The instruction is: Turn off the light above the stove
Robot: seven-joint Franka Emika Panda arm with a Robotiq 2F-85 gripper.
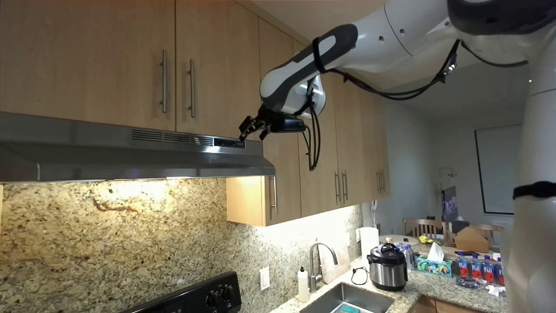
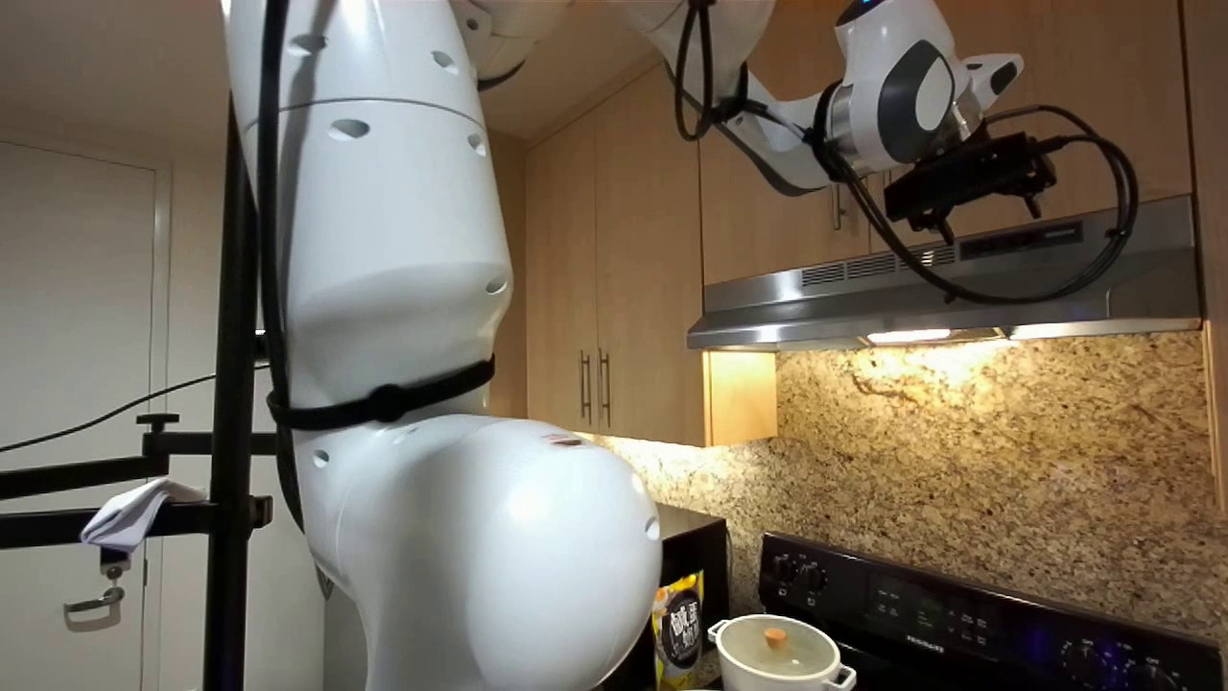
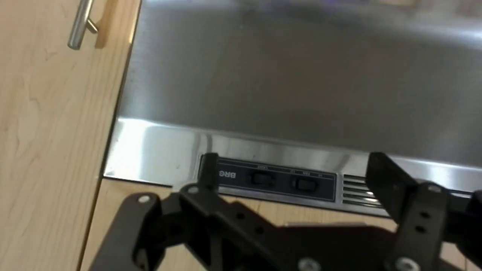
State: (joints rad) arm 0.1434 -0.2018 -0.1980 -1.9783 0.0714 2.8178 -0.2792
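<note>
The steel range hood [image 1: 108,158] shows in both exterior views [image 2: 806,312]. Its light [image 2: 909,336] is lit underneath and brightens the stone backsplash. The hood's dark control panel [image 3: 278,177] fills part of the wrist view, with lettering upside down. It carries a black rocker switch marked LIGHT [image 3: 262,178] and a fan switch [image 3: 305,184]. My gripper [image 3: 293,160] is open and empty, with its fingers spread either side of the switches in that view. In an exterior view the gripper [image 1: 252,135] is close to the panel [image 1: 229,142]; I cannot tell whether it touches.
Wooden cabinets with bar handles [image 1: 192,88] rise just above the hood. A wall cabinet [image 1: 282,187] adjoins its end. Loose cables [image 2: 1118,230] hang from the wrist. The stove [image 2: 921,614] with a white pot [image 2: 767,672] stands below.
</note>
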